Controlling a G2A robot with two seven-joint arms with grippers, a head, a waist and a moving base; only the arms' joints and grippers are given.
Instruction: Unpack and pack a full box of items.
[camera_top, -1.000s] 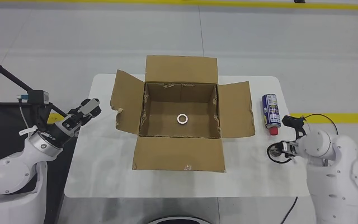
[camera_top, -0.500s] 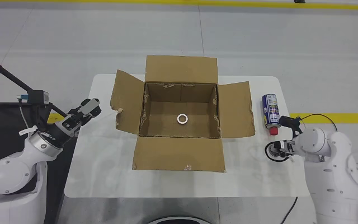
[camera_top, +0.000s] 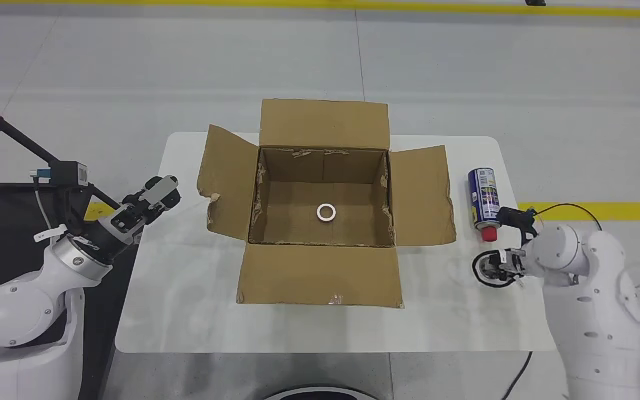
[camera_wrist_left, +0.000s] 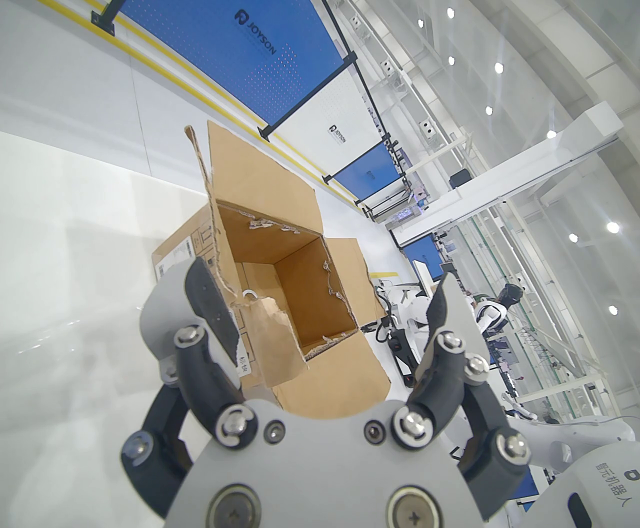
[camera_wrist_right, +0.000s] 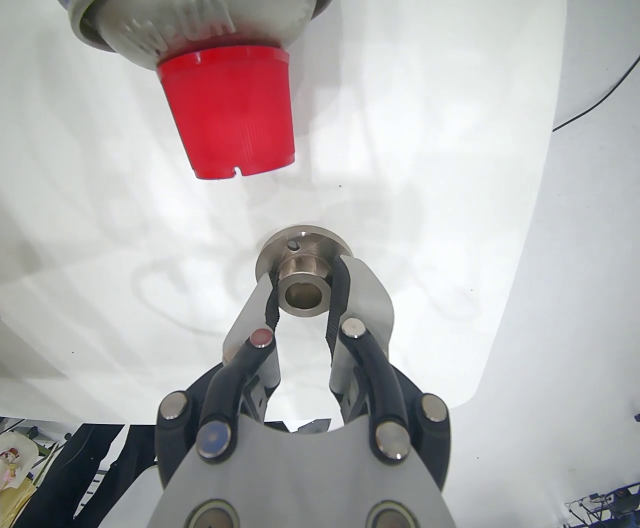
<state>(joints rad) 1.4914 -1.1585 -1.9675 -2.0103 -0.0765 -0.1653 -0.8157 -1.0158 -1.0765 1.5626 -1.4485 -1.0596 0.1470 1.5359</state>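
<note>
Metal bushing (camera_wrist_right: 295, 272), a small flanged collar with a bored hub, sits pinched at its hub between the pads of the right claw (camera_wrist_right: 302, 295), flange facing away from the wrist and low over the white table (camera_top: 180, 300); whether the flange touches the surface I cannot tell. It looks solid and stiff, probably heavy for its size, and its smooth round hub could roll or slip in a loose pinch, so the hub just behind the flange seems the right place to hold it. Just ahead of the fingertips lies a spray can (camera_wrist_right: 230, 110) on its side, red cap pointing toward the claw, near but apart from the bushing. Its thin, smooth, round wall should be light and prone to rolling, best taken across the mid-body. Well off to the claw's left stands the open cardboard box (camera_top: 322, 165), flaps folded out, with a small ring (camera_top: 327, 211) on its floor. Beyond the box, the left claw (camera_wrist_left: 322, 280) hangs spread and empty, facing the box's torn flap.
</note>
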